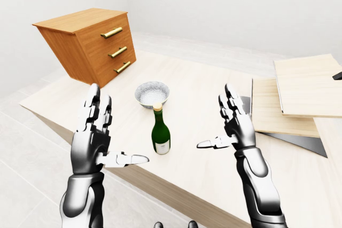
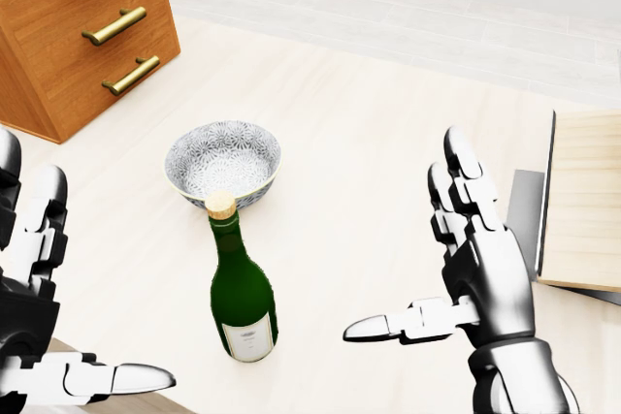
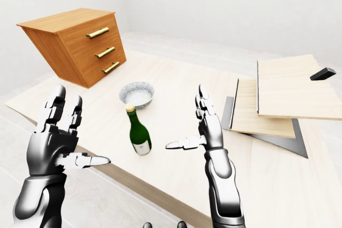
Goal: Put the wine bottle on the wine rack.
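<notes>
1. Reaching is the step in hand – both hands hang spread on either side of the wine bottle, and neither touches it
2. The wine bottle stands upright on the pale tabletop, near its lower edge in the head view, its cork just below a patterned bowl that sits close beside it
3. The left hand is wide open, thumb pointing toward the bottle, and holds nothing; its fingers stand straight up
4. The right hand is equally open and empty – thumb stretched toward the bottle, a clear gap between them
5. A wooden drawer chest rests tilted at the upper left of the tabletop; stacked wooden boards on a dark base lie at the right – probably the wine rack, though I cannot be sure
6. Next, I judge, one hand – the right is nearer the rack side – must close in on the bottle's body and wrap it firmly before any lift; a tall narrow bottle tips easily if nudged, and the bowl behind leaves little room
</notes>
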Controlling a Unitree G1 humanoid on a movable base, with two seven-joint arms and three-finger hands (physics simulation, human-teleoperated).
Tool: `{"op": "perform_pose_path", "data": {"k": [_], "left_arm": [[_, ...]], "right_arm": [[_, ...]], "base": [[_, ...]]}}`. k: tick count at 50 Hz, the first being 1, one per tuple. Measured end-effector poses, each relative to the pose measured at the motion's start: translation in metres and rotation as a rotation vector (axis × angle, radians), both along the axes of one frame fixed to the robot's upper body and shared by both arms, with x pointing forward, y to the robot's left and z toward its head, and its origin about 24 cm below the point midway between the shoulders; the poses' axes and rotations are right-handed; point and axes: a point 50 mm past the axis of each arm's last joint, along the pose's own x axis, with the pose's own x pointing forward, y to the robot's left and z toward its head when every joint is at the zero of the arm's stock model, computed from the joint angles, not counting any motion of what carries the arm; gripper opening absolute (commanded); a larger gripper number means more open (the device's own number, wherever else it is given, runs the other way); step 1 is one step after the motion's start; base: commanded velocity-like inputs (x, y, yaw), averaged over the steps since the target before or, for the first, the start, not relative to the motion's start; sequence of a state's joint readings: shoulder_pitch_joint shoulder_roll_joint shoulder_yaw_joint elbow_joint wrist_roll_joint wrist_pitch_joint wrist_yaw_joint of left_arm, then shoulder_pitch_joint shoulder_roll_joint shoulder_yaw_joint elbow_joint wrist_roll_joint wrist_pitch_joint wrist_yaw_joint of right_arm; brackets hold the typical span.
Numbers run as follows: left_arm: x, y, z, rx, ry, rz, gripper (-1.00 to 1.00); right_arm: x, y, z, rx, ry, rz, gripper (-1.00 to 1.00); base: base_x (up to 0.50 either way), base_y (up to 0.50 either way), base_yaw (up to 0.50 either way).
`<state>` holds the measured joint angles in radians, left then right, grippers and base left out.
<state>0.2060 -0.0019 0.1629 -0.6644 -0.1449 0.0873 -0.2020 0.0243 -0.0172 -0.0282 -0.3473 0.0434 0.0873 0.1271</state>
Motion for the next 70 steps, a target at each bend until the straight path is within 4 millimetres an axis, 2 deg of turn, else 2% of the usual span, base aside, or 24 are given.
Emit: {"op": "perform_pose_path", "data": {"k": [21, 49, 70], "left_arm": [[-0.002, 0.013, -0.004, -0.014, 0.015, 0.039, 1.0], [-0.006, 0.021, 0.001, -0.017, -0.012, 0.055, 1.0], [-0.006, 0.021, 0.002, -0.025, -0.021, 0.045, 1.0]], "right_arm": [[0.022, 0.037, -0.002, -0.009, 0.018, 0.096, 1.0], [0.032, 0.079, -0.007, -0.04, 0.05, 0.226, 1.0], [0.029, 0.092, -0.004, 0.029, 0.047, 0.343, 1.0]], "base": [[0.0, 0.0, 0.0], [0.0, 0.0, 0.0], [0.0, 0.0, 0.0]]}}
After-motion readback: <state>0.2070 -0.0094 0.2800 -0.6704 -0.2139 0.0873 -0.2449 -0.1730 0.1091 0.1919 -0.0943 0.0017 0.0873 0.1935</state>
